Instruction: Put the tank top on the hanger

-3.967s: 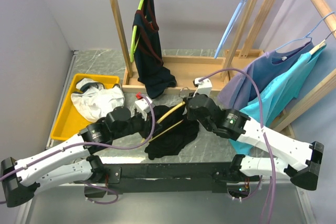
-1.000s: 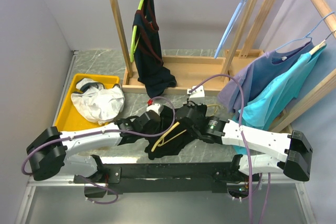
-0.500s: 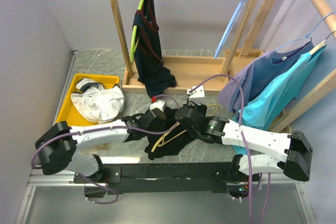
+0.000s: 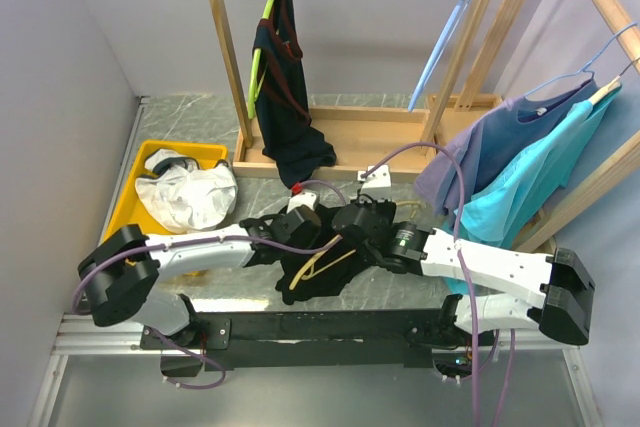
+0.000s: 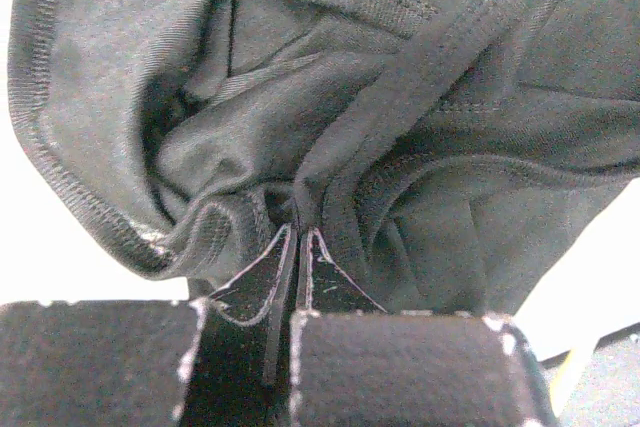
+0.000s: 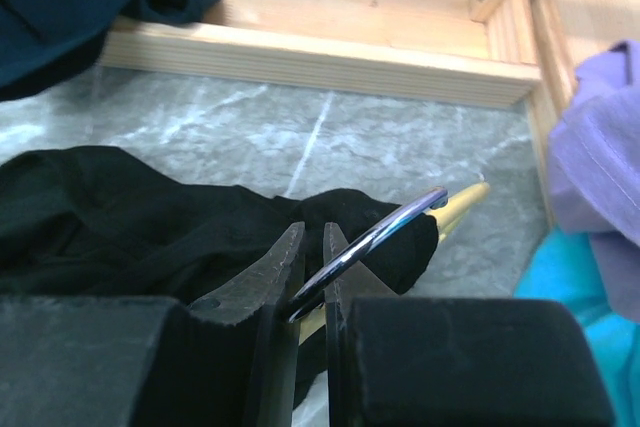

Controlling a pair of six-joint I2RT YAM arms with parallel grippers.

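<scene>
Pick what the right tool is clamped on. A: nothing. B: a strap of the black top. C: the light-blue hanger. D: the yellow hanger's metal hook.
D: the right wrist view shows the right tool shut on the shiny metal hook of the hanger.

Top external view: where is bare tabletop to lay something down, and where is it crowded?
Bare grey marble table lies back left, between the yellow plastic tray, the wall and the wooden clothes rack. Crowded: the centre, where the left claw grips the black tank top and the right claw the thin yellow hanger.
</scene>
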